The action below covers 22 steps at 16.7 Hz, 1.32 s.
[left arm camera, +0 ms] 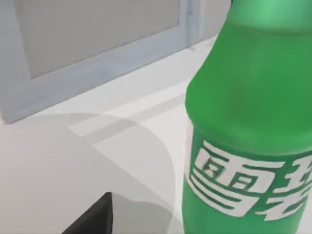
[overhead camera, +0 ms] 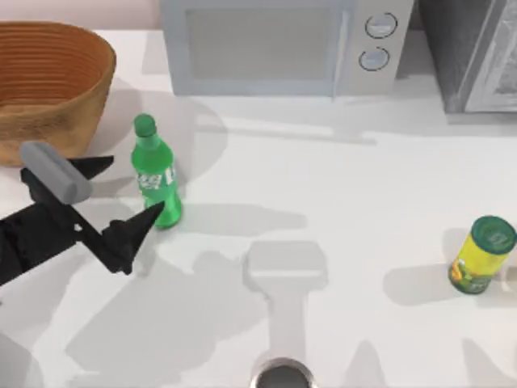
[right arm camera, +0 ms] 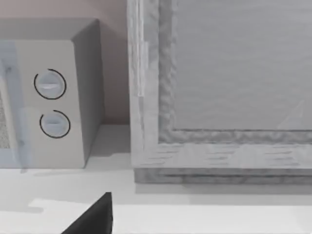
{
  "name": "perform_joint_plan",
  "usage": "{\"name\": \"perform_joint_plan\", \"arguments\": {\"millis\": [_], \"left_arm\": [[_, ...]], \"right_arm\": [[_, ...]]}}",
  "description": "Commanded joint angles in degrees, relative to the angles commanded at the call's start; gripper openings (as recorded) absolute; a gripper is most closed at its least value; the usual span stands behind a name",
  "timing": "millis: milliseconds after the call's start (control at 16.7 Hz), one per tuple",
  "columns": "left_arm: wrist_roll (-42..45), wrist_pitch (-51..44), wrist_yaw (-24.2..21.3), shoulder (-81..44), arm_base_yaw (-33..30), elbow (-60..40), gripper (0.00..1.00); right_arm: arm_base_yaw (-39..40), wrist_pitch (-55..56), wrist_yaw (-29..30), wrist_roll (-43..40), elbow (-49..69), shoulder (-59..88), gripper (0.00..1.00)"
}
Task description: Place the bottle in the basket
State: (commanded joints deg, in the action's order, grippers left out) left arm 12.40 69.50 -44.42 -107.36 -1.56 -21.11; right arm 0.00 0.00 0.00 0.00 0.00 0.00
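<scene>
The slim green bottle point(overhead camera: 157, 174) stands upright on the white table, just right of the brown wicker basket point(overhead camera: 48, 89) in the back left corner. My left gripper point(overhead camera: 136, 187) is open at the bottle's left side; one dark fingertip point(overhead camera: 155, 213) reaches the bottle's base and the other points toward the basket. In the left wrist view the bottle point(left arm camera: 248, 122) is close up, its white-and-green label facing the camera, with one finger point(left arm camera: 92, 218) low beside it. My right arm is parked, and one dark finger point(right arm camera: 92, 217) of its open gripper shows in its wrist view.
A grey microwave point(overhead camera: 275, 44) stands along the back edge, with a grey cabinet point(overhead camera: 477, 52) at the back right. A short yellow jar with a green lid point(overhead camera: 482, 255) stands at the right. A round grey fitting point(overhead camera: 281, 376) sits at the front edge.
</scene>
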Motion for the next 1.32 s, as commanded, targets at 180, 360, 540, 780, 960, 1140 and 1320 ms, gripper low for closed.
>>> {"name": "perform_joint_plan", "arguments": {"millis": [180, 360, 540, 780, 960, 1140, 1320], "left_arm": [[-1.5, 0.6, 3.8, -4.3, -4.0, -4.8, 1.0], [-2.7, 1.3, 7.1, -8.5, -7.5, -9.1, 1.0], [-2.9, 1.4, 7.8, -9.5, -8.2, -10.0, 1.0], [-2.9, 1.4, 7.8, -9.5, -8.2, -10.0, 0.85], [-2.9, 1.4, 7.8, -9.5, -8.2, -10.0, 0.62], [-2.9, 1.4, 7.8, -9.5, -8.2, -10.0, 0.4], [-2.9, 1.4, 7.8, -9.5, -8.2, -10.0, 0.17]], "right_arm": [[0.0, 0.0, 0.0, 0.0, 0.0, 0.0, 1.0], [0.0, 0.0, 0.0, 0.0, 0.0, 0.0, 1.0], [0.0, 0.0, 0.0, 0.0, 0.0, 0.0, 1.0], [0.0, 0.0, 0.0, 0.0, 0.0, 0.0, 1.0], [0.0, 0.0, 0.0, 0.0, 0.0, 0.0, 1.0], [0.0, 0.0, 0.0, 0.0, 0.0, 0.0, 1.0], [0.0, 0.0, 0.0, 0.0, 0.0, 0.0, 1.0]]}}
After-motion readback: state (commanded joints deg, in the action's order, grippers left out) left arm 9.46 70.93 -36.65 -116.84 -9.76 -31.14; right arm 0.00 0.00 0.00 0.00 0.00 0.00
